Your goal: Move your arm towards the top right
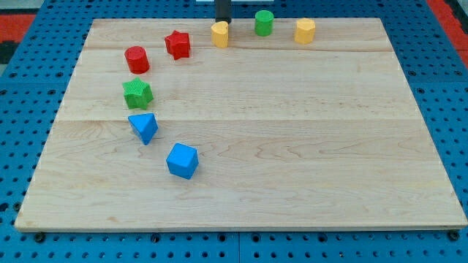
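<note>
my tip (223, 21) sits at the view's top edge, at about 12 o'clock on the wooden board (292, 146), just behind the yellow block (220, 34) nearest the middle; whether it touches that block i cannot tell. only the rod's lower end shows (the rest is cut off by the frame). the rod has no fingers, so it is neither open nor closed, and it holds nothing.

the blocks form an arc. starting from the top right, a yellow hexagonal block (305, 31) lies at about 1 o'clock from the board's centre, with a green cylinder (264, 23) just to its 9 o'clock side. the middle yellow block is next, near the green cylinder's 8 o'clock. a red star-shaped block (177, 44) lies near that yellow block's 8 o'clock, and a red cylinder (137, 59) is at the star's 8 o'clock. a green star-shaped block (137, 93) sits at 6 o'clock from the red cylinder. a blue wedge-like block (144, 127) is just below it, and a blue cube (182, 161) lies at the wedge's 4 o'clock.

the board's top right corner lies at 3 o'clock from my tip, well apart from it, beyond the yellow hexagonal block. the board rests on a blue pegboard surface (439, 73).
</note>
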### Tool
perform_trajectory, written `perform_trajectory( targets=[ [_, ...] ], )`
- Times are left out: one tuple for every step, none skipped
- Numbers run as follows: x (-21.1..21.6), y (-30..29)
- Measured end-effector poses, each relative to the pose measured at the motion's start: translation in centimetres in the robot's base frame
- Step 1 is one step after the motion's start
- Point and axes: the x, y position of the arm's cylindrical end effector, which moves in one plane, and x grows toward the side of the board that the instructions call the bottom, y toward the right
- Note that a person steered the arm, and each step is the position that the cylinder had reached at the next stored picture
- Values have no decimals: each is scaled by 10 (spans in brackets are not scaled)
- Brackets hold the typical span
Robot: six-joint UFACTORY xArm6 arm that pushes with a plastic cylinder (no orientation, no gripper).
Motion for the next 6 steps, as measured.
perform_trajectory(
  targets=[
    [0, -3],
    [0, -3],
    [0, -3],
    [-1, -1],
    [-1, 6],
    [-1, 19]
  ],
)
